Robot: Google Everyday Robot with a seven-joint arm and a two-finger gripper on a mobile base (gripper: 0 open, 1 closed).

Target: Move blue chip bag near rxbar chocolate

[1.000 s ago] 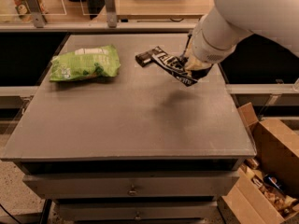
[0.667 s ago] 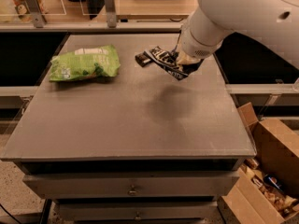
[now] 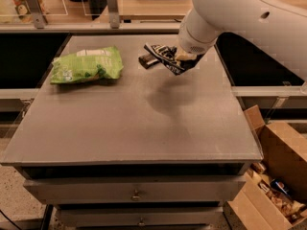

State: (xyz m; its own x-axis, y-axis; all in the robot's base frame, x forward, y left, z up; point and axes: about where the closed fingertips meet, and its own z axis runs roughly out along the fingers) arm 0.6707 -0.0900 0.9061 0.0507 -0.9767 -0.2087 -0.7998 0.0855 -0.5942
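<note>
My gripper (image 3: 183, 61) is shut on the blue chip bag (image 3: 164, 56), a crinkled dark navy bag with white lettering, and holds it above the far middle of the grey table (image 3: 134, 123). The bag sticks out to the left of the gripper. The rxbar chocolate (image 3: 146, 61), a small flat black bar, lies on the table just left of and partly behind the bag. The large white arm comes in from the upper right.
A bright green chip bag (image 3: 86, 65) lies at the far left of the table. An open cardboard box (image 3: 276, 176) with items stands on the floor at the right. Drawers sit under the table's front edge. A shelf runs behind the table.
My gripper has moved left and a little back with the blue chip bag, which now overlaps the bar's right end. The bar and green bag have not moved.
</note>
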